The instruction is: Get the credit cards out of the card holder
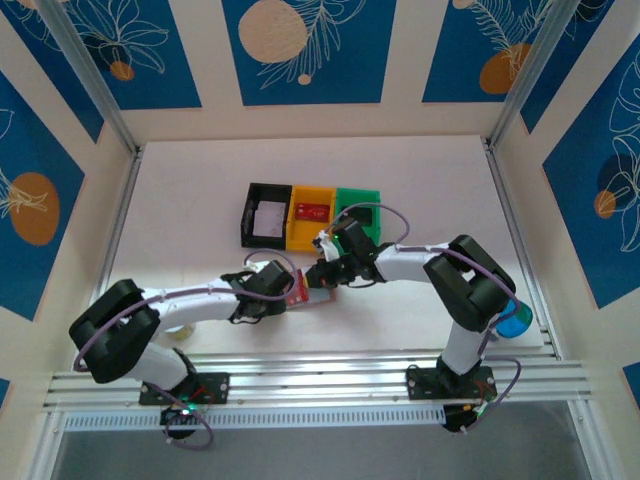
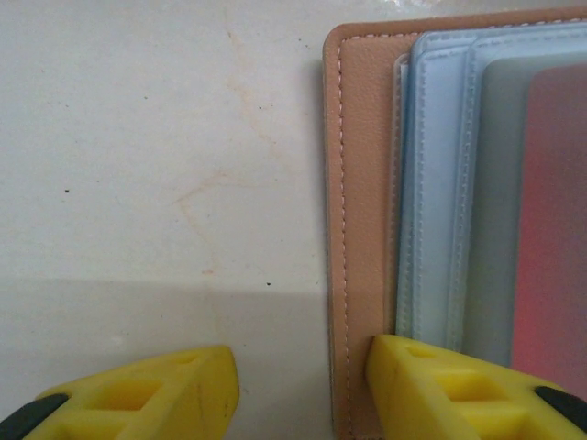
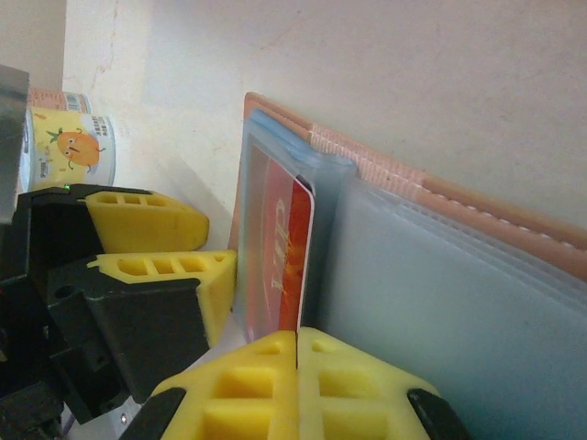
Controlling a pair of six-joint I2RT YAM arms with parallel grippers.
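Overhead, the card holder (image 1: 316, 297) lies opened on the tabletop (image 1: 200, 190) between the two tools, just in front of the row of black bin (image 1: 265, 215), yellow bin (image 1: 312, 213) and green bin (image 1: 358, 210). The left tool (image 1: 287, 290) reaches it from the left and the right tool (image 1: 322, 274) from the right. The arms cover much of the holder, so no grip can be read from up here.

From the left wrist, the holder's tan stitched border and grey-blue pockets run off the right edge. The left tool's jaws stand partly apart with nothing clamped: one yellow finger (image 2: 459, 390) overlaps the border and the other sits over bare tabletop. Whether that finger presses down or hovers I cannot tell. A reddish card shows only dimly through the cloudy pocket.

From the right wrist, a red card (image 3: 292, 257) pokes out of its pocket. Its near end runs straight into the seam of the right tool's closed pads, so it looks pinched, though the pads hide the contact itself.

The holder is probably light and floppy and would drag along with the card unless pinned at its border. The card is likely thin, stiff and slick, best taken by its exposed end and drawn along the sleeve. How many cards remain is unclear.
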